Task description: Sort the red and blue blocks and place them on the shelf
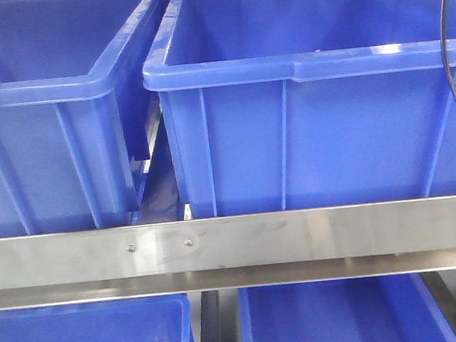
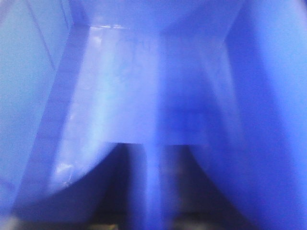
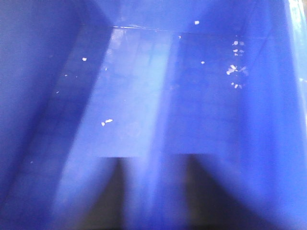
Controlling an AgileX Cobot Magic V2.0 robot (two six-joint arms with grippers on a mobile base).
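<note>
No red or blue blocks show in any view. The shelf's brushed-steel rail point(image 1: 299, 241) runs across the front view. My left gripper point(image 2: 153, 149) is above a blue bin point(image 2: 115, 86). Its two dark fingers point(image 2: 124, 182) stand close together with a narrow blue strip between them. The view is too blurred to tell whether anything sits in that strip. My right gripper point(image 3: 156, 160) is above a blue bin point(image 3: 134, 86) too. Its jaws stand well apart, and only the bin's speckled blue floor shows between them.
Two large blue bins point(image 1: 43, 92) point(image 1: 311, 114) sit side by side on the shelf above the rail, with a narrow gap between them. Two more blue bins point(image 1: 82, 338) point(image 1: 331, 323) sit on the tier below. A black cable point(image 1: 448, 53) hangs at the right.
</note>
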